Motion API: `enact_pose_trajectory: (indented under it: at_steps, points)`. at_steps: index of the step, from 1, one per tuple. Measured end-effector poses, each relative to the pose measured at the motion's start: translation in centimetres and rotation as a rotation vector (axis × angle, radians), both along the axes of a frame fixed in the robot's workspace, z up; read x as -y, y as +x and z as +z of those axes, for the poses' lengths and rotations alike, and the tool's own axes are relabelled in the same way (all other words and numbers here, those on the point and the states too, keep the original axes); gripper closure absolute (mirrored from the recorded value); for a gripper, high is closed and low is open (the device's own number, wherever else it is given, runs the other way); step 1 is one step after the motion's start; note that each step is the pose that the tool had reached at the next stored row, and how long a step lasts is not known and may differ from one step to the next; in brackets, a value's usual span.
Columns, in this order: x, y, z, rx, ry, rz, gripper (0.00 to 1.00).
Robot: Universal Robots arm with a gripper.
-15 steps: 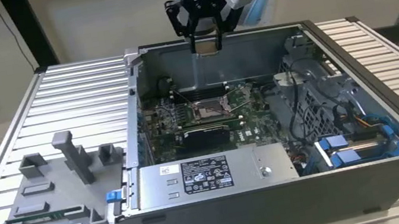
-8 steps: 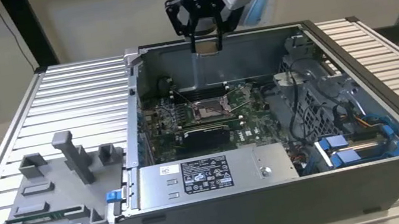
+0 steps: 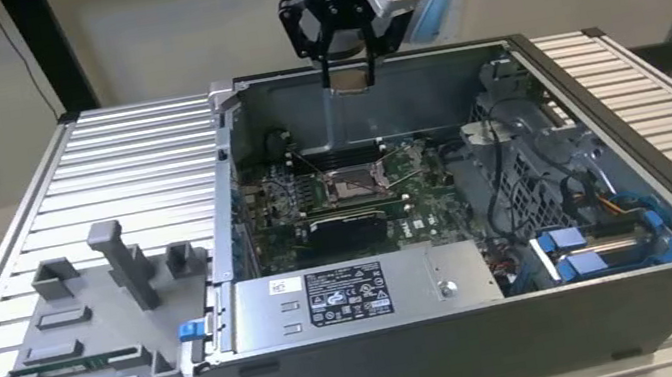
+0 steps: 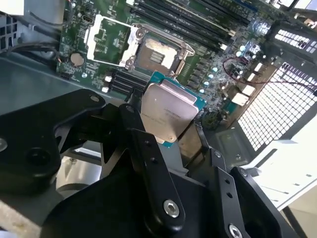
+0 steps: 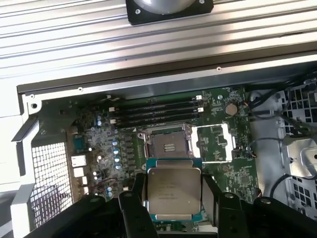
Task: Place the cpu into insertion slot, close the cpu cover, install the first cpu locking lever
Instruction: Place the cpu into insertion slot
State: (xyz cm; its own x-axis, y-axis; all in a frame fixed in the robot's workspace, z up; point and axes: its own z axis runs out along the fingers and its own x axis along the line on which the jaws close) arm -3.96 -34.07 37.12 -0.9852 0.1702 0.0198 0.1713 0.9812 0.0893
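Gripper point(image 5: 173, 197), its black fingers narrowed onto two opposite edges of the cpu point(image 5: 173, 188), a flat square chip with a matte silvery lid and teal rim. The chip hung above the insertion slot point(image 5: 168, 148). The thin metal cpu cover point(image 5: 214, 143) lay swung open beside the slot on the green circuit board point(image 5: 237, 173).

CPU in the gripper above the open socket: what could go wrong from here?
The cpu is pinched by its edges in the gripper, well above the case; a slip could drop it on the motherboard. The insertion slot lies exposed beside its opened cpu cover; a skewed descent might damage its contacts.
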Motion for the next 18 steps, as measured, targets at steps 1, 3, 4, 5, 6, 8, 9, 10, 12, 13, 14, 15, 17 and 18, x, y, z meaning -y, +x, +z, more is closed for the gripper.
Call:
enact_pose_trajectory:
  at_steps: [1, 3, 4, 5, 6, 8, 9, 10, 12, 13, 14, 15, 17, 18]
  points:
    - [0.00, 0.00, 0.00, 0.0000, 0.0000, -0.009, 1.00]
    - [0.00, 0.00, 0.00, 0.0000, 0.0000, -0.026, 1.00]
    - [0.00, 0.00, 0.00, 0.0000, 0.0000, -0.035, 1.00]
    - [0.00, 0.00, 0.00, 0.0000, 0.0000, -0.043, 1.00]
    - [0.00, 0.00, 0.00, 0.0000, 0.0000, -0.051, 1.00]
    - [0.00, 0.00, 0.00, 0.0000, 0.0000, -0.070, 1.00]
    - [0.00, 0.00, 0.00, 0.0000, 0.0000, -0.079, 1.00]
    - [0.00, 0.00, 0.00, 0.0000, 0.0000, -0.088, 1.00]
    - [0.00, 0.00, 0.00, 0.0000, 0.0000, -0.106, 1.00]
    - [0.00, 0.00, 0.00, 0.0000, 0.0000, -0.115, 1.00]
    - [0.00, 0.00, 0.00, 0.0000, 0.0000, -0.124, 1.00]
    - [0.00, 0.00, 0.00, 0.0000, 0.0000, -0.134, 1.00]
    - [0.00, 0.00, 0.00, 0.0000, 0.0000, -0.151, 1.00]
    - [0.01, 0.00, 0.00, 0.0000, -0.0001, -0.160, 1.00]
